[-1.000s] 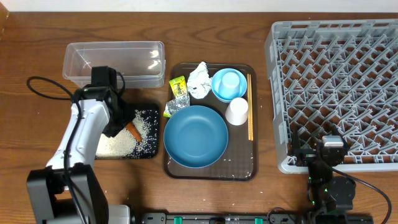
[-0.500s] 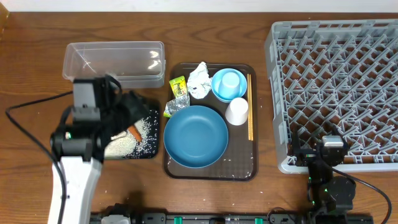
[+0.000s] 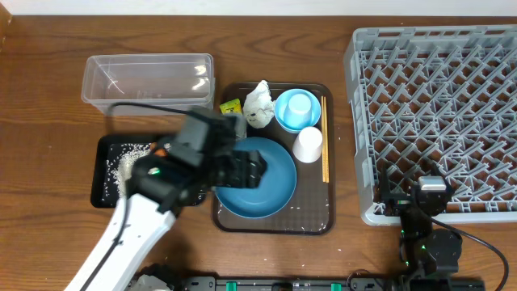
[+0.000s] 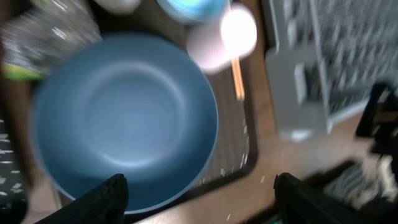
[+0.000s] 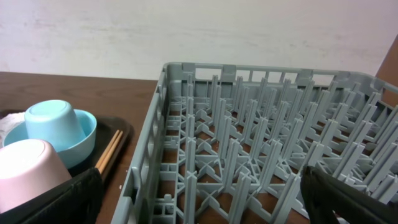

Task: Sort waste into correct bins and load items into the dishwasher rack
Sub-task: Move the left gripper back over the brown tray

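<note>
Above the dark-blue plate (image 3: 275, 194), the left gripper (image 4: 205, 196) is held released, with nothing between its fingers. Behind the plate, the white cup (image 3: 308, 145), the light-blue bowl (image 3: 297, 109) and the chopsticks (image 3: 325, 141) are seen. Right of the plate, by the grey rack (image 3: 436, 97), the right gripper (image 5: 200, 186) is also spread apart and holds nothing.

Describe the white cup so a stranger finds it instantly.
Left of the grey rack sits a brown tray. Near its right edge, the small cup stands between the blue plate and the chopsticks. It is the only white dish; the neighbouring bowl is light blue.
</note>
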